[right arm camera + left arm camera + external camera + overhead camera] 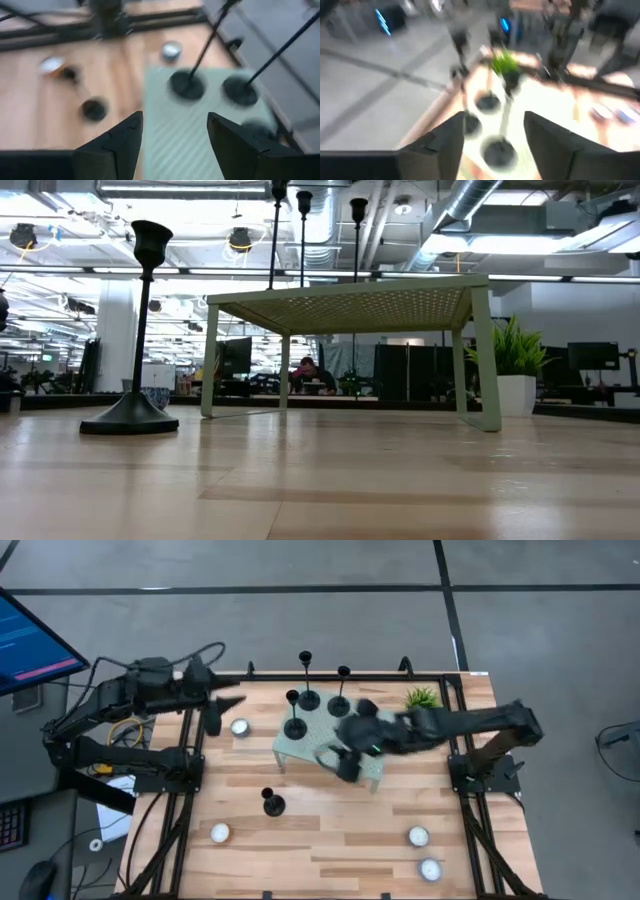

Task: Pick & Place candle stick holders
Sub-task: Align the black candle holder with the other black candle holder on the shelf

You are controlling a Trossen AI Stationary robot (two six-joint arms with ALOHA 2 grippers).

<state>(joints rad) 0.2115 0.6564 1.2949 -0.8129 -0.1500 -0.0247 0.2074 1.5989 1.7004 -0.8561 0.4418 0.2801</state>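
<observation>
- Three candle stick holders (296,726) stand on the small green stand (372,774); a fourth (272,804) stands on the worktop (330,840).
- Right gripper (174,135) above the stand, parted, empty.
- Left gripper (494,135) near the worktop's edge, parted, empty.

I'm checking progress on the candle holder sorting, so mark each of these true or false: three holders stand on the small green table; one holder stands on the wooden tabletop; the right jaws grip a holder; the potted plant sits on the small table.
Three candle stick holders stand on the small green table: true.
One holder stands on the wooden tabletop: true.
The right gripper grips a holder: false, its jaws are open and empty over the small table.
The potted plant sits on the small table: false, it stands on the wooden tabletop beside it.
</observation>
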